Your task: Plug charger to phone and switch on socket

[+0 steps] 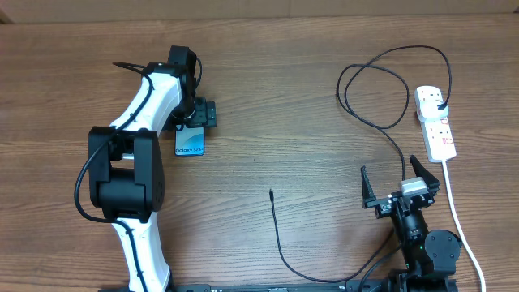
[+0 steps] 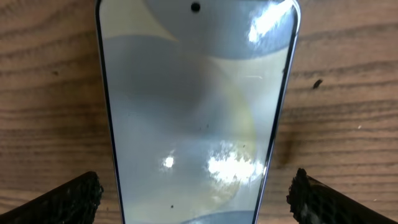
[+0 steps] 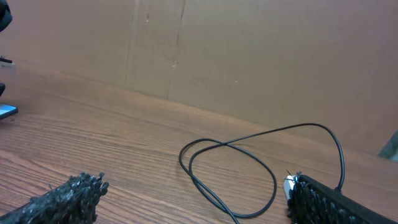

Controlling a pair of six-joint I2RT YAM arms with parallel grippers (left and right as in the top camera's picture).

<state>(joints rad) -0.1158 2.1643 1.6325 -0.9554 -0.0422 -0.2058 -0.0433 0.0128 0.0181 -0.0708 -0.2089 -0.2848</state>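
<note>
While the left hand [image 2: 196,204] hangs low over the phone [image 2: 193,112], fingers apart on either side of it, the right hand [image 1: 391,174] sits spread open near the socket [image 1: 435,122]. The charger [image 1: 280,235] is plugged into the socket, and its tip lies loose mid-tabletop [image 1: 284,97], well apart from the phone.

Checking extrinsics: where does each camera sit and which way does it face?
Overhead: above the table, facing straight down; both arms, left gripper, right gripper.
Left wrist: facing down at the phone; own fingertips flank it.
Right wrist: low, facing across the table to a cardboard wall; own fingertips below.
Shared: overhead and left wrist, phone; overhead and right wrist, charger.
</note>
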